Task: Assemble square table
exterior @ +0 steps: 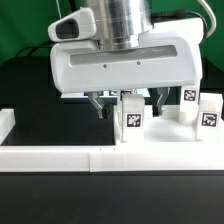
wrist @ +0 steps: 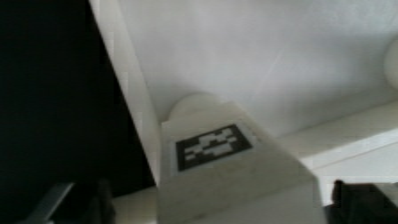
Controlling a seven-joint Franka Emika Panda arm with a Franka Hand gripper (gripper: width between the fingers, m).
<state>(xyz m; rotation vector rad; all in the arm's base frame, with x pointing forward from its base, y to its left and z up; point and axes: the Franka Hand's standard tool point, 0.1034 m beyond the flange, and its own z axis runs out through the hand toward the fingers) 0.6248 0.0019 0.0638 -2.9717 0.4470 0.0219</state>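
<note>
The white square tabletop (exterior: 172, 142) lies flat at the exterior view's right; it also shows in the wrist view (wrist: 267, 60). A white block leg (exterior: 131, 117) with a black-and-white tag stands upright on it near its left edge. My gripper (exterior: 128, 106) hangs straight over this leg, jaws open, one dark finger on each side with a small gap. In the wrist view the leg (wrist: 217, 148) sits between the fingers (wrist: 363, 202), and the gripper (wrist: 222, 205) is not closed on it. Two more tagged legs (exterior: 188, 103) (exterior: 209, 113) stand at the right, one farther back than the other.
The low white border wall (exterior: 45, 156) runs along the front and turns up at the exterior view's left (exterior: 5, 124). Black table surface (exterior: 40, 95) lies left of the tabletop and in front of the wall. A green backdrop is behind.
</note>
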